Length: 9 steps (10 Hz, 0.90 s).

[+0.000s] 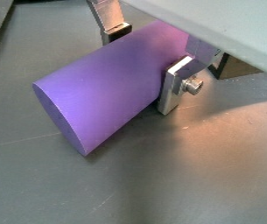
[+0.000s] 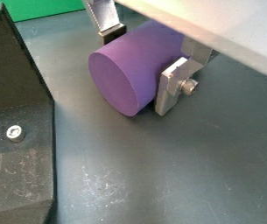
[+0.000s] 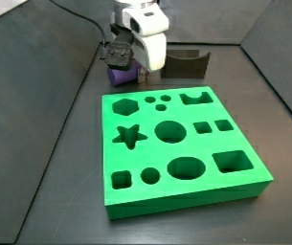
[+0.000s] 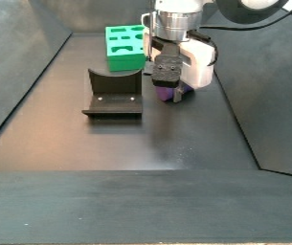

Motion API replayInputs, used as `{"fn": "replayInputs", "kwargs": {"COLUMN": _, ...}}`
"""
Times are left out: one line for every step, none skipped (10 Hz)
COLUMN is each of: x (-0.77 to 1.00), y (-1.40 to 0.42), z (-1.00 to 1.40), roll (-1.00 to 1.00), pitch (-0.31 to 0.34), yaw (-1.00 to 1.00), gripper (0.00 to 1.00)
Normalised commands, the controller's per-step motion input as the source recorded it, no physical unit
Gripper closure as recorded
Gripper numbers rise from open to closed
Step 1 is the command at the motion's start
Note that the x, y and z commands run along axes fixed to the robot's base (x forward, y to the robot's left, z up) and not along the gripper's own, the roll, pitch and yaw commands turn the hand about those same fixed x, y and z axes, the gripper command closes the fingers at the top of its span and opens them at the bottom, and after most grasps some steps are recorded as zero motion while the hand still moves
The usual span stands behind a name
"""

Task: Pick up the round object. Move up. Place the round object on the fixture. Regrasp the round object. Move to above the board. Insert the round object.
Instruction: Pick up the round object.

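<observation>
The round object (image 1: 94, 92) (image 2: 129, 74) is a short purple cylinder lying on its side, low at the dark floor. My gripper (image 1: 147, 61) (image 2: 142, 61) is down over it, with one silver finger against each side of its curved wall, shut on it. In the side views the round object (image 3: 119, 74) (image 4: 170, 95) shows just under the gripper (image 3: 120, 59) (image 4: 170, 77). The dark fixture (image 3: 184, 65) (image 4: 112, 93) (image 2: 13, 105) stands close beside it. The green board (image 3: 174, 144) (image 4: 125, 46) with its cut-out holes lies apart from both.
Dark walls enclose the floor (image 4: 148, 144) on its sides. A black cable (image 3: 78, 17) runs down to the arm's wrist. A corner of the board (image 2: 36, 9) shows beyond the fixture in a wrist view.
</observation>
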Motion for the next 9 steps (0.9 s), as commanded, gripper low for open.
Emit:
{"fn": "replayInputs", "kwargs": {"x": 0.0, "y": 0.0, "z": 0.0, "roll": 0.0, "pitch": 0.0, "yaw": 0.0, "gripper": 1.0}}
{"fn": "replayInputs", "kwargs": {"x": 0.0, "y": 0.0, "z": 0.0, "roll": 0.0, "pitch": 0.0, "yaw": 0.0, "gripper": 1.0}}
{"fn": "replayInputs", "kwargs": {"x": 0.0, "y": 0.0, "z": 0.0, "roll": 0.0, "pitch": 0.0, "yaw": 0.0, "gripper": 1.0}}
{"fn": "replayInputs", "kwargs": {"x": 0.0, "y": 0.0, "z": 0.0, "roll": 0.0, "pitch": 0.0, "yaw": 0.0, "gripper": 1.0}}
{"fn": "replayInputs", "kwargs": {"x": 0.0, "y": 0.0, "z": 0.0, "roll": 0.0, "pitch": 0.0, "yaw": 0.0, "gripper": 1.0}}
{"fn": "replayInputs", "kwargs": {"x": 0.0, "y": 0.0, "z": 0.0, "roll": 0.0, "pitch": 0.0, "yaw": 0.0, "gripper": 1.0}}
{"fn": "replayInputs", "kwargs": {"x": 0.0, "y": 0.0, "z": 0.0, "roll": 0.0, "pitch": 0.0, "yaw": 0.0, "gripper": 1.0}}
{"fn": "replayInputs", "kwargs": {"x": 0.0, "y": 0.0, "z": 0.0, "roll": 0.0, "pitch": 0.0, "yaw": 0.0, "gripper": 1.0}}
{"fn": "replayInputs", "kwargs": {"x": 0.0, "y": 0.0, "z": 0.0, "roll": 0.0, "pitch": 0.0, "yaw": 0.0, "gripper": 1.0}}
